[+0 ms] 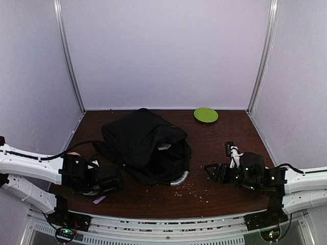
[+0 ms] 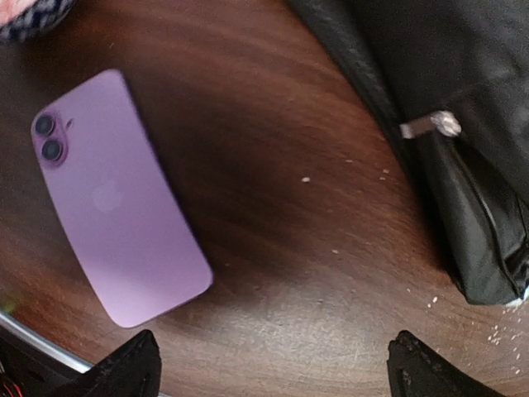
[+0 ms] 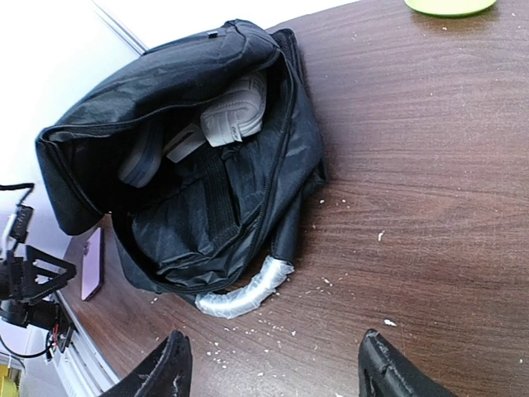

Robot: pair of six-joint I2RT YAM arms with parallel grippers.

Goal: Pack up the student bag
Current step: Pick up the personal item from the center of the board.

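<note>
The student bag (image 1: 145,143) is a large black backpack lying in the middle of the table with its mouth unzipped. In the right wrist view the student bag (image 3: 198,207) shows white and grey items (image 3: 235,107) inside and a silvery curved piece (image 3: 248,288) at its near edge. A purple phone (image 2: 116,215) lies camera side up on the wood left of the bag. My left gripper (image 2: 273,372) stands wide open over bare table just right of the phone, holding nothing. My right gripper (image 3: 273,372) is open and empty in front of the bag's mouth.
A green plate (image 1: 206,115) sits at the back right. A patterned object (image 2: 33,16) lies beyond the phone. White crumbs (image 1: 191,190) are scattered in front of the bag. Walls close in the table on three sides.
</note>
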